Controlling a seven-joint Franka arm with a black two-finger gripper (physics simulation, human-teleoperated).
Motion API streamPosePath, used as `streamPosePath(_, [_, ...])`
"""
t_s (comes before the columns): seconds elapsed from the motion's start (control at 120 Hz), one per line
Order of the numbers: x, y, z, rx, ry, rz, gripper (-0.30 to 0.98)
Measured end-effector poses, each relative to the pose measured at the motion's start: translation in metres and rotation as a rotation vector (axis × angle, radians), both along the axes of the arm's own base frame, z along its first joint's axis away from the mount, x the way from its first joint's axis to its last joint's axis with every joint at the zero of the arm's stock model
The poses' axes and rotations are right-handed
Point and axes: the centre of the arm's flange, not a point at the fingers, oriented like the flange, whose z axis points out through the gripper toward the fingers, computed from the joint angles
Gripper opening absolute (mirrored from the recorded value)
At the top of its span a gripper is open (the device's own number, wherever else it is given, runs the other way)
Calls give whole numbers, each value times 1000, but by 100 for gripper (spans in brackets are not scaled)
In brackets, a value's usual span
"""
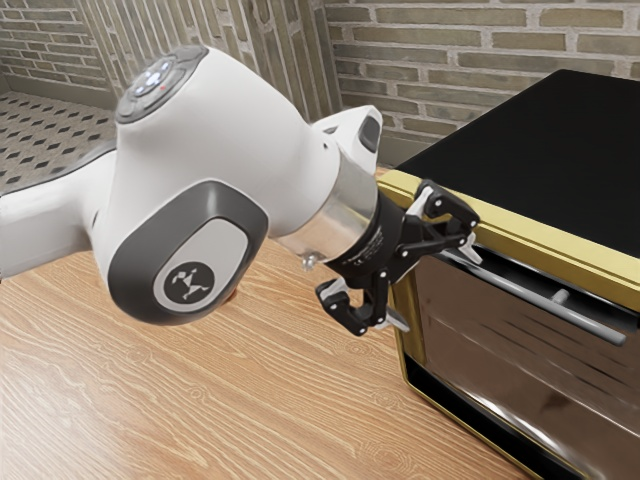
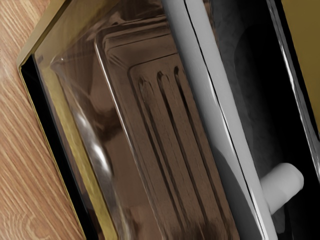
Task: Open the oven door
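Oven (image 1: 519, 125), one: black top, gold front frame, standing on the wooden table (image 1: 200, 400). Door (image 1: 520, 372), one: brown see-through glass, set in the oven's front, shut. Handle (image 1: 600, 331), one: straight grey bar across the door's upper part, just below the oven's gold top front edge; one mounting post (image 2: 286, 186) visible.

Contents of oven: behind the glass, one grooved piece (image 2: 145, 165), three dark grooves visible; tray or inner panel, cannot tell which.

Gripper (image 1: 432, 286), one: black, two fingers, spread wide, nothing pinched; positioned before the oven's front, by the handle's end nearer the exterior view's left. Contact with the handle: cannot tell.

Arm (image 1: 215, 125), one: white and grey, reaching over the table from the exterior view's left, hand before the door. Surroundings: brick wall (image 1: 460, 50) behind; patterned floor (image 1: 45, 125) at the exterior view's upper left.
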Motion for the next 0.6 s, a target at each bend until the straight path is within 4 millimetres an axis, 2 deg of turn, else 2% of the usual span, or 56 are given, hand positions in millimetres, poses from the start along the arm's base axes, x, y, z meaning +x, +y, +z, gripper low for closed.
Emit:
streamPosePath(0.05, [-1, 1, -1, 1, 1, 0, 68])
streamPosePath(0.2, [-22, 17, -10, 7, -4, 14, 68])
streamPosePath(0.325, [-45, 31, -27, 25, -8, 22, 68])
streamPosePath(0.517, [-67, 55, -41, 42, -27, 59, 67])
streamPosePath(0.6, [-85, 64, -47, 25, -26, 98, 68])
